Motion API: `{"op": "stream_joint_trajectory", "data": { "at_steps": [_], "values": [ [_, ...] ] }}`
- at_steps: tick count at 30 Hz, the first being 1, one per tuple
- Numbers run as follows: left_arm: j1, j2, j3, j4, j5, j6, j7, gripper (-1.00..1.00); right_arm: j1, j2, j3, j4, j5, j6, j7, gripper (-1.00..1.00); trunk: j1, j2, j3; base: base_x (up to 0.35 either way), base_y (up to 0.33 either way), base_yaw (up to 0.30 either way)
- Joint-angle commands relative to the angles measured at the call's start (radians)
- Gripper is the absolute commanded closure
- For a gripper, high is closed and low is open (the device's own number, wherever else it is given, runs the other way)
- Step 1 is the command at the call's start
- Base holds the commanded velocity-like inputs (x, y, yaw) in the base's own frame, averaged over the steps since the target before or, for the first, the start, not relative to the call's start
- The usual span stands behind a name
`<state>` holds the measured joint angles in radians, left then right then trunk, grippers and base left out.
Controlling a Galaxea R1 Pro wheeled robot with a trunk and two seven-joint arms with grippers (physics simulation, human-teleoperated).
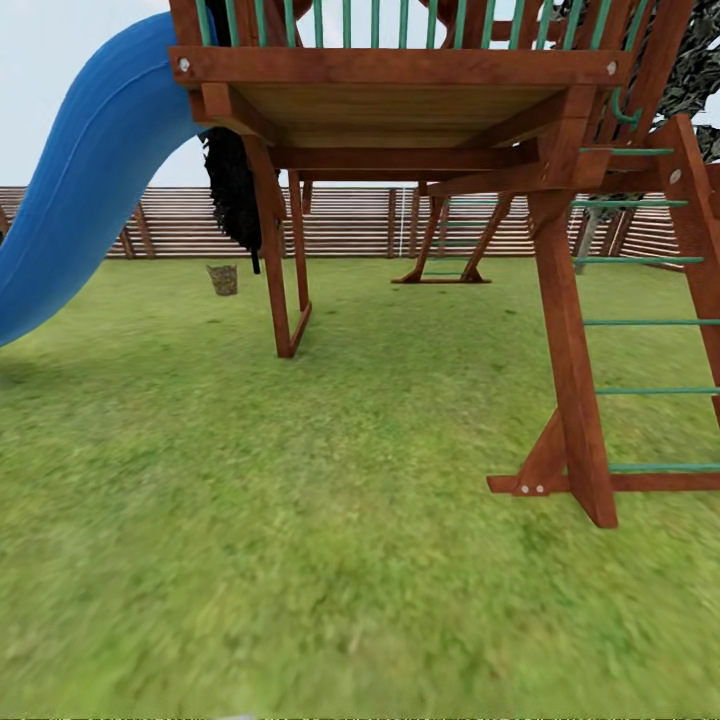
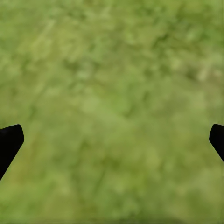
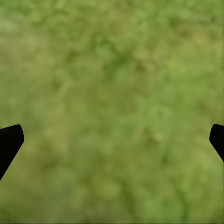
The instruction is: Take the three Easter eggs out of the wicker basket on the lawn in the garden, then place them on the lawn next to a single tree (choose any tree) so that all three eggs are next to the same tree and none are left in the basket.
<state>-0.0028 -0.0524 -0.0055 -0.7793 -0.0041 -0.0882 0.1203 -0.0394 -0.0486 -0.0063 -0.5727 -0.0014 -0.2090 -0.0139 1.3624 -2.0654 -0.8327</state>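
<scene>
L gripper: jaws standing wide apart, black fingertips peeking in at the 9 and 3 o'clock edges of the left wrist view, nothing btwn them but blurred grass. R gripper: same story, jaws spread wide, dark tips at 9 and 3 o'clock in the right wrist view, holding nothing, looking down at the lawn.

Moving outward, in the head view the lawn is filling the whole lower half, green and a bit patchy w/ yellowish blotches. The wicker basket is sitting far off at about 10 o'clock from frame centre, on the grass, well short of the fence. It's showing as a small brown tapered bucket shape, woven and mottled (too small to tell whether anything is inside).

A blue slide is sweeping down from 11 toward 9 o'clock, just left of the basket. A wooden play tower w/ reddish-brown posts is standing over the centre and right; its platform is spanning the top, and a ladder w/ green rungs is climbing at 3 o'clock. A dark black mass is hanging beside the near-left post, above the basket. The fence, brown horizontal slats, is running across the background. Some dark mottled foliage is showing at 1–2 o'clock behind the tower.
</scene>
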Motion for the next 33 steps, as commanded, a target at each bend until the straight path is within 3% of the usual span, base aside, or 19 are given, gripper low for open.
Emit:
{"op": "stream_joint_trajectory", "data": {
  "at_steps": [1,9,13,14,20,33],
  "values": [
    [0.000,0.000,-0.001,0.000,-0.001,-0.003,0.004,-1.00,0.000,0.000,-0.001,0.001,0.001,-0.002,-0.001,-1.00,0.004,-0.008,-0.006,0.000,0.000,0.000],
    [-0.006,0.000,0.001,0.001,-0.001,0.006,0.004,-1.00,-0.005,0.001,-0.001,-0.008,0.005,0.009,-0.014,-1.00,0.034,-0.064,-0.044,0.000,0.000,0.000],
    [-0.050,0.000,0.001,0.007,-0.001,0.015,0.006,-1.00,-0.046,0.001,-0.001,-0.002,0.008,0.067,-0.047,-1.00,0.050,-0.092,-0.063,0.000,0.000,0.000],
    [-0.082,0.001,0.001,0.011,-0.002,0.030,0.007,-1.00,-0.070,0.000,0.000,0.000,0.008,0.093,-0.055,-1.00,0.054,-0.099,-0.068,0.000,0.000,0.000],
    [-0.150,0.003,0.002,0.015,0.000,0.131,0.005,-1.00,-0.108,-0.002,0.000,0.001,0.009,0.107,-0.058,-1.00,0.077,-0.141,-0.096,0.000,0.000,0.000],
    [-0.157,-0.007,0.001,0.088,0.000,0.119,0.004,-1.00,-0.127,-0.002,0.005,0.040,0.011,0.103,-0.055,-1.00,0.126,-0.232,-0.158,0.000,0.000,0.000]
  ]
}}
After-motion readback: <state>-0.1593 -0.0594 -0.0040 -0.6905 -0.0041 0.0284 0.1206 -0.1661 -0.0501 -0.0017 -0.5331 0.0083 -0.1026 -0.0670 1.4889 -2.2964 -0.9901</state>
